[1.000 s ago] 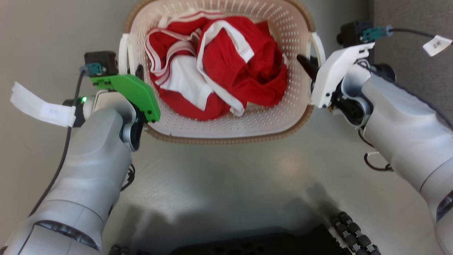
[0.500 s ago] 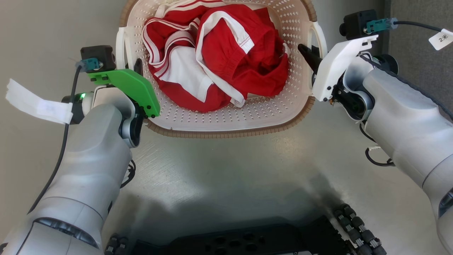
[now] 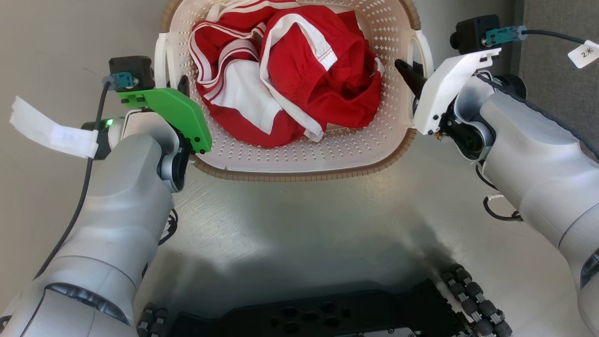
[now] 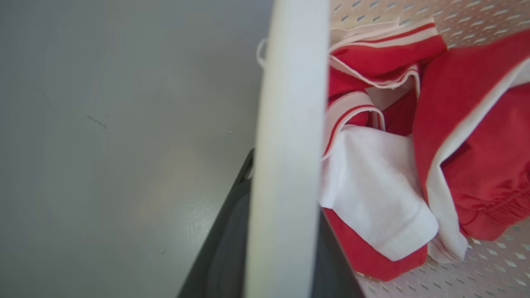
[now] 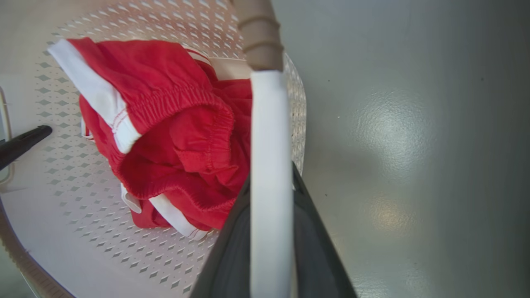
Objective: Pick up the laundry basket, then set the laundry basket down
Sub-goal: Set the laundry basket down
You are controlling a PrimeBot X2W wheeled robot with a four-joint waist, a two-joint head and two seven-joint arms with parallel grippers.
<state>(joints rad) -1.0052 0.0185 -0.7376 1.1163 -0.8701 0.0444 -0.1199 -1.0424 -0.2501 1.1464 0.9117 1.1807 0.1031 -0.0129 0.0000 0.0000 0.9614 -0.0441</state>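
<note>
Between the grippers, on the grey floor [image 3: 299, 224], one laundry basket [image 3: 299, 177] stands, long axis apparently running arm to arm, both arms equally near. Left gripper [image 3: 175, 86] fingers pinch the left handle [image 4: 285, 165]; right gripper [image 3: 414, 77] fingers pinch the right handle [image 5: 269, 186]. Count: two handles, two grippers, one heap of red-and-white clothes [image 3: 290, 79]; set-down judged straight down.

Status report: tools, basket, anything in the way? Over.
Left tool shut on laundry basket handle. Right tool likewise. Red clothes inside. Base below, apart from basket.
</note>
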